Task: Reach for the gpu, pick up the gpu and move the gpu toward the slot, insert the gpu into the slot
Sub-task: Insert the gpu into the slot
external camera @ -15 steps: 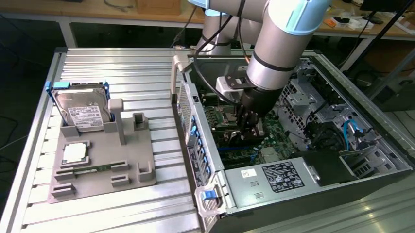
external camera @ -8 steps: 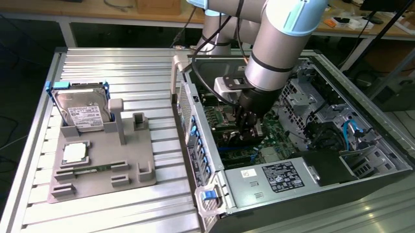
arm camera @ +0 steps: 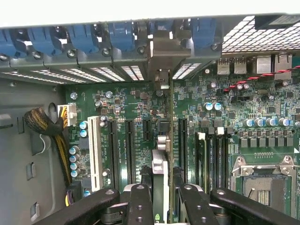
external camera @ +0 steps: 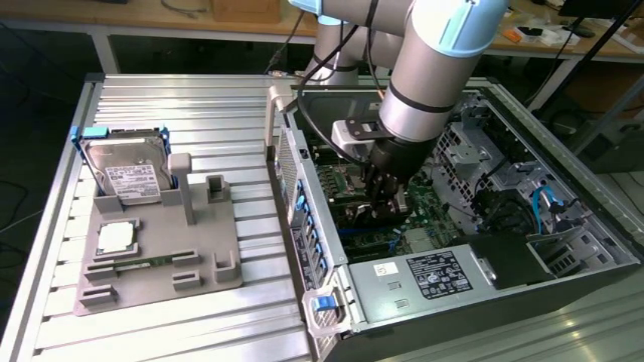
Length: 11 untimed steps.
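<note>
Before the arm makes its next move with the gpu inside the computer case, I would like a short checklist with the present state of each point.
1. The tool is closed on the gpu: ok; the card sits edge-on between the fingers.
2. The gpu is inside the computer case, above the motherboard: ok.
3. The card's silver bracket faces the rear slot openings: ok.
4. The card edge is lined up with an expansion slot: cannot tell.
5. The card is fully seated: cannot tell.
6. The yellow cable bundle is away from the card: ok.
</note>
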Motion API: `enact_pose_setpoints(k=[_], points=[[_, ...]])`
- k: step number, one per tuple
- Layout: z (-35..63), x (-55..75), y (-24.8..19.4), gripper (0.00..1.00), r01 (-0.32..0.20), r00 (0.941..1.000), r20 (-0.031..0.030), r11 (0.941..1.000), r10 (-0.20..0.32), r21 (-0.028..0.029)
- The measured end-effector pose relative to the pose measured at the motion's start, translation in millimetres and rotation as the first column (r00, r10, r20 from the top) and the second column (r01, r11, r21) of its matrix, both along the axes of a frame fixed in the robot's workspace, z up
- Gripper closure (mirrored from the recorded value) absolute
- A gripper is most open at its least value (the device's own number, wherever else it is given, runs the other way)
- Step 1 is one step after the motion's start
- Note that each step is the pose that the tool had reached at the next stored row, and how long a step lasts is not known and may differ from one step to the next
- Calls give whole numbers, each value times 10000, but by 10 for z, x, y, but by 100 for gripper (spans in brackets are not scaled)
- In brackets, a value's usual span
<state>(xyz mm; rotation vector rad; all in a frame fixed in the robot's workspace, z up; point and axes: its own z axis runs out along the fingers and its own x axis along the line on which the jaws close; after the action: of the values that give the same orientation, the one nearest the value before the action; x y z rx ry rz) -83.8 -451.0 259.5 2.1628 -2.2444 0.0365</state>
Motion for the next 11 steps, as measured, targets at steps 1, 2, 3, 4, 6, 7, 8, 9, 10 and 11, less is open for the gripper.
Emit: enact_pose_setpoints(k=[1,2,3,4,6,7,8,9,10,11], points=[[-3,0,0,73,0,10000,0,10000,0,0],[-7,-1,0,73,0,10000,-1,10000,0,-1],[-9,-2,0,73,1,10000,-1,10000,-1,-1],[-11,-4,0,73,1,10000,-1,10000,-1,-2],[-18,-6,0,73,0,10000,-1,10000,0,-1],[-20,-7,0,73,0,10000,0,10000,0,-1],[-22,-8,0,73,0,10000,-1,10000,0,-2],[-23,-10,0,73,0,10000,-1,10000,0,-2],[-24,-11,0,73,0,10000,-1,10000,0,-1],[-24,-11,0,73,0,10000,0,10000,0,-1]])
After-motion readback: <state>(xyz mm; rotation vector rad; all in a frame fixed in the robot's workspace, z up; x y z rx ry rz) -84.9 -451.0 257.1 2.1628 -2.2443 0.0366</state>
